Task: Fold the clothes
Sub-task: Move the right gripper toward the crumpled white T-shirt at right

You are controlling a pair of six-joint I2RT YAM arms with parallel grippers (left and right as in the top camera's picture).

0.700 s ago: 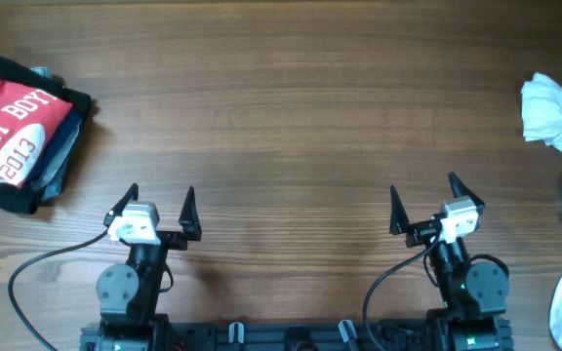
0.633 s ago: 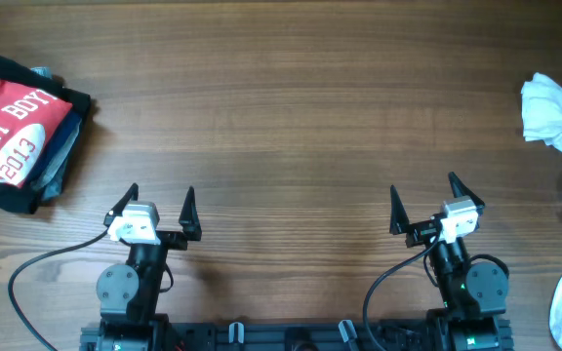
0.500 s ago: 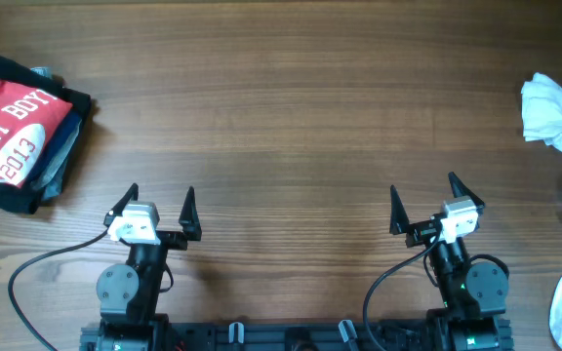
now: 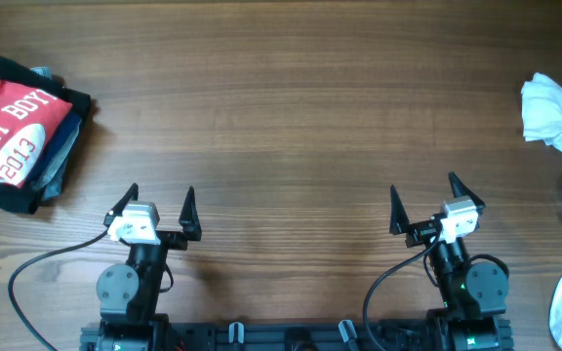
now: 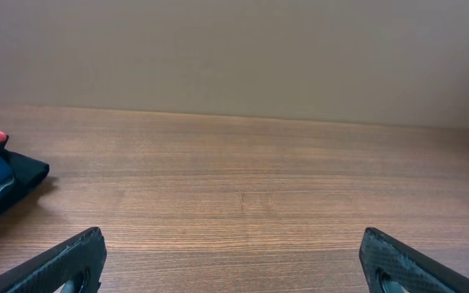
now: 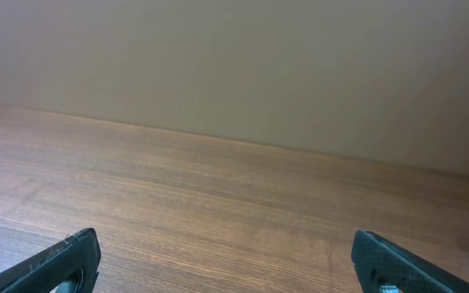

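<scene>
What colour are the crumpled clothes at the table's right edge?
White clothes; clearest in the overhead view.

overhead down onto table (image 4: 281, 97); wrists low, forward

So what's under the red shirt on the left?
A black garment and blue ones stick out beneath the red shirt. How many pieces lie stacked there is covered.

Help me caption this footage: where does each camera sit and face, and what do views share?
Overhead: above the table, looking straight down; both arms with open left claw and right claw at the bottom.
Left wrist: low on the left arm, facing across to the wall; its fingertips show.
Right wrist: same from the right arm, own fingertips showing.
Shared: the folded pile, overhead and left wrist.
</scene>
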